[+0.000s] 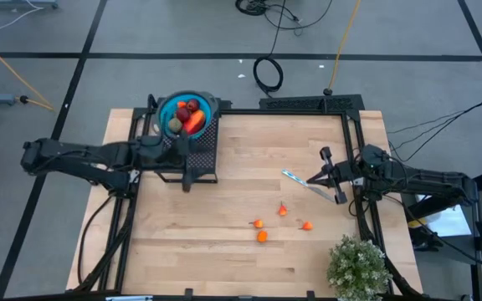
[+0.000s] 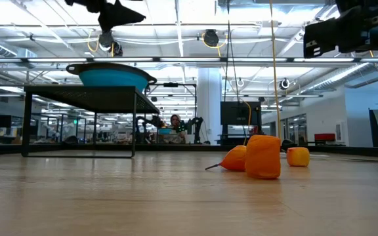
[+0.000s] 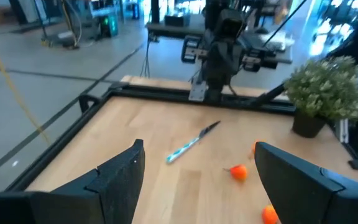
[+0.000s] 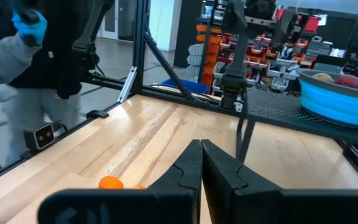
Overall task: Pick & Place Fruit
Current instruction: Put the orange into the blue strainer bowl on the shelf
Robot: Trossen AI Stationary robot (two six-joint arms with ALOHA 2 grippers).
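A blue bowl [image 1: 186,113] stands on a black mesh rack [image 1: 201,150] at the table's far left. It holds a red-orange piece, a dark red one and a brownish-green oval fruit [image 1: 190,117]. Several tiny orange fruits [image 1: 262,237] lie on the wood right of centre, seen close in the low view [image 2: 263,157]. My left gripper [image 3: 197,155] is open beside the rack [image 1: 192,171], held above the table with nothing between its fingers. My right gripper [image 4: 201,146] is shut and empty, raised near the right edge [image 1: 312,180].
A thin silvery-blue utensil [image 1: 298,179] lies on the table below my right gripper's tip. A bushy potted plant [image 1: 358,266] stands at the near right corner. A black frame [image 1: 308,104] borders the table. A person [image 4: 23,68] stands beyond the table's edge.
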